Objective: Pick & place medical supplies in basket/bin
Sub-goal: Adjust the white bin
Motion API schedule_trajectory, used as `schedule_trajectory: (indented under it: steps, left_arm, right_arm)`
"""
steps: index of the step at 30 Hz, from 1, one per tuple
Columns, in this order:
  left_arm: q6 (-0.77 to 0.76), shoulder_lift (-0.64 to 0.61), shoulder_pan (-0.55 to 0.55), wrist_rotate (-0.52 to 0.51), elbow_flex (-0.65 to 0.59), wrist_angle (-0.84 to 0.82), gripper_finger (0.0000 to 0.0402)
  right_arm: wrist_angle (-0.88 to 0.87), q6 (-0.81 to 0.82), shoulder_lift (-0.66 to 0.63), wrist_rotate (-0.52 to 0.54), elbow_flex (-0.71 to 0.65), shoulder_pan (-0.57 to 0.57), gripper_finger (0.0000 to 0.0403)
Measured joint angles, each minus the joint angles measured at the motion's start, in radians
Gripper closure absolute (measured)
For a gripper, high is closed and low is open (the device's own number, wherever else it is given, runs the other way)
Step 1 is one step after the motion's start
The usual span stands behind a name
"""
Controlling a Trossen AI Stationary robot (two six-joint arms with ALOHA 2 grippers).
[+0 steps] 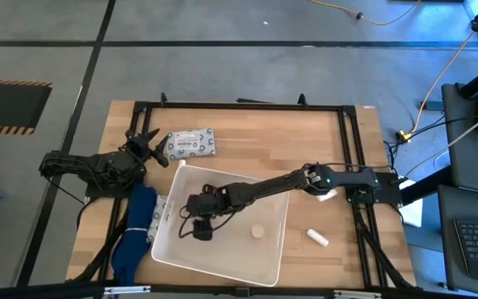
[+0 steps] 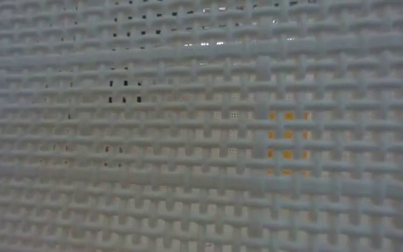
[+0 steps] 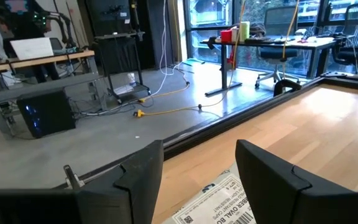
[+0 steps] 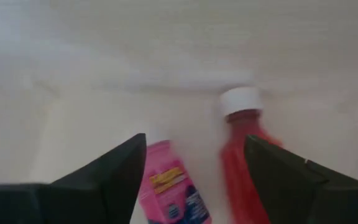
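The white bin point(image 1: 241, 264) sits on the wooden table near its front edge. My right gripper point(image 1: 197, 229) reaches down inside it, open point(image 4: 194, 146). On the bin floor below its fingers lie a pink-labelled bottle point(image 4: 166, 186) and a red bottle point(image 4: 244, 152) with a white cap point(image 4: 240, 101), both blurred. A small round item point(image 1: 258, 232) also rests in the bin. My left gripper point(image 1: 149, 143) is open point(image 3: 197, 155) beside a grey-white printed packet point(image 1: 191, 143) point(image 3: 219, 208) lying flat on the table. A white tube point(image 1: 318, 238) lies right of the bin.
A blue cloth-like thing point(image 1: 135, 228) and another patterned packet point(image 1: 160, 218) lie against the bin's left side. A black frame point(image 1: 247, 106) borders the table. In the low view a white woven wall point(image 2: 201, 140) fills the picture. Bare wood lies behind the bin.
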Motion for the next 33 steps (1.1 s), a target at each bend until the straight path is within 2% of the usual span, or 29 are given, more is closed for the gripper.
schedule_trajectory:
  steps: [6,15,20,24,27,33]
  left_arm:
    - [0.000,0.000,0.000,0.000,0.000,0.000,0.0203]
    - [0.016,0.000,0.000,0.011,0.000,0.001,0.0203]
    - [-0.030,0.004,0.000,0.081,0.000,0.004,0.0203]
    - [-0.007,0.010,0.000,0.207,0.001,0.004,0.0203]
    - [0.037,0.013,0.000,0.297,0.001,0.003,0.0203]
    - [0.015,0.021,0.000,0.339,0.001,0.003,0.0203]
  right_arm:
    - [-0.025,-0.013,-0.036,-0.099,0.049,0.001,0.0117]
    - [-0.082,-0.018,-0.173,-0.126,0.053,0.003,0.0116]
    - [-0.193,0.014,-0.281,-0.214,0.053,0.031,0.0116]
    - [-0.384,0.009,-0.369,-0.230,0.054,0.091,0.0116]
    - [-0.566,0.024,-0.422,-0.210,0.055,0.143,0.0116]
    - [-0.813,0.057,-0.425,-0.005,0.045,0.196,0.0116]
